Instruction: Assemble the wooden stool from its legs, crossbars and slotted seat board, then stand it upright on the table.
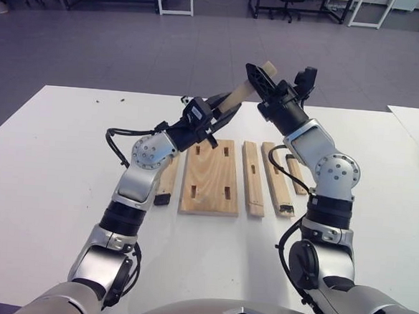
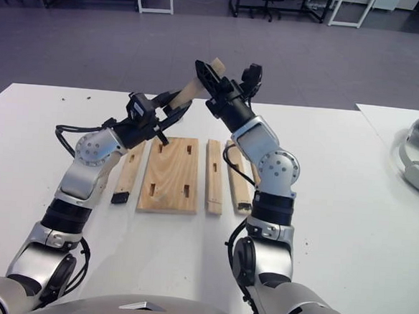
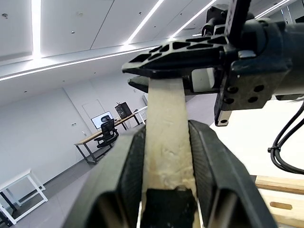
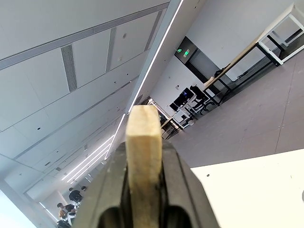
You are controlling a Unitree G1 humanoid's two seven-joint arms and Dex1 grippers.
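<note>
Fingers of the left gripper are closed narrowly on the lower end of a pale wooden leg, one on each side face. The right gripper clamps the same leg near its upper end. Its own fingers press flat against the wood, and the square tip sticks out past them. Both arms hold the leg in the air. It is tilted, rising from the left gripper toward the right one, above the far edge of the seat board.

The seat board lies flat on the white table with its four slots facing up. Just beside its left edge lies the left bar, dark at its near end and partly covered by the left forearm. To the right of the board, and parallel to it, lie the plain bar and then the dark-tipped bar, close together but apart from the board. Farther right is the short piece. It is probably another wooden part, but the right arm hides too much of it to be sure.
</note>
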